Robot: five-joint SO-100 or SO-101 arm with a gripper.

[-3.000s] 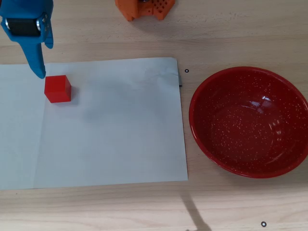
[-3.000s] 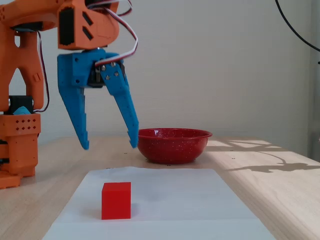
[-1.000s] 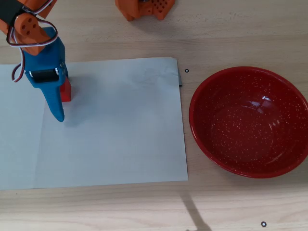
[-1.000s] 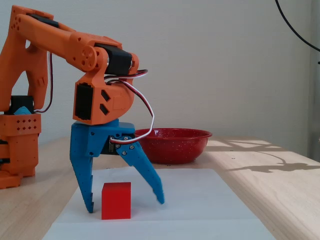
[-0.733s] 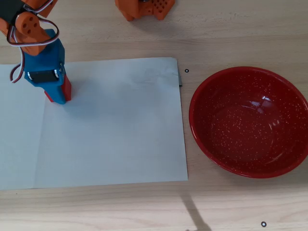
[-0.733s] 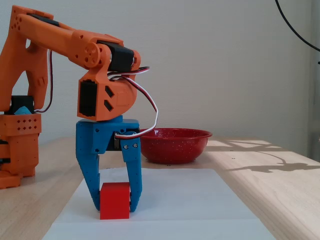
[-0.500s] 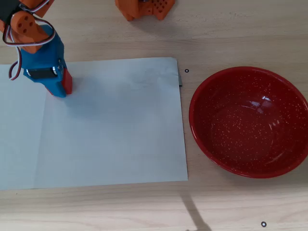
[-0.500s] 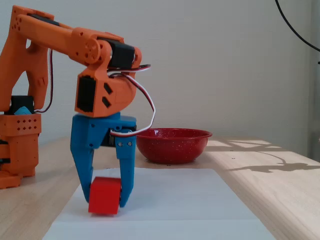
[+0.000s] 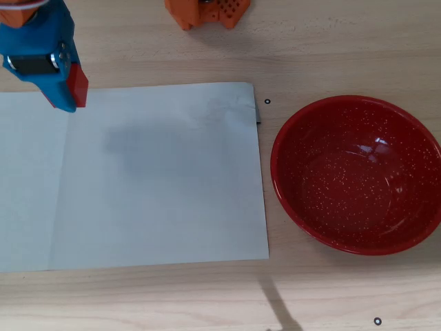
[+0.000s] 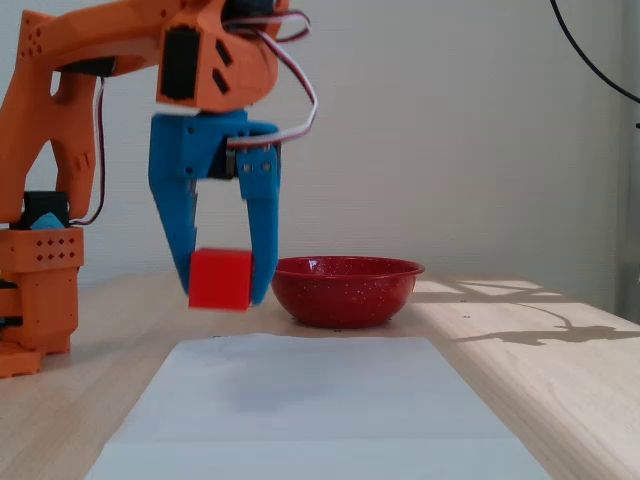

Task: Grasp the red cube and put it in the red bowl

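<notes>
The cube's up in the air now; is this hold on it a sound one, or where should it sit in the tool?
The tool pinches the red cube at its fingertips, coming from above onto two opposite flat faces, which suits a plain cube. It hangs low between the tips, above the white paper. A deeper seat would likely be safer before swinging to the red bowl.

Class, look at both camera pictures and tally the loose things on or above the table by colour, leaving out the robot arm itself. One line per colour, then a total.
Red: 2, the red cube held in the gripper and the red bowl
White: 1, the sheet of paper
Total: 3
</notes>
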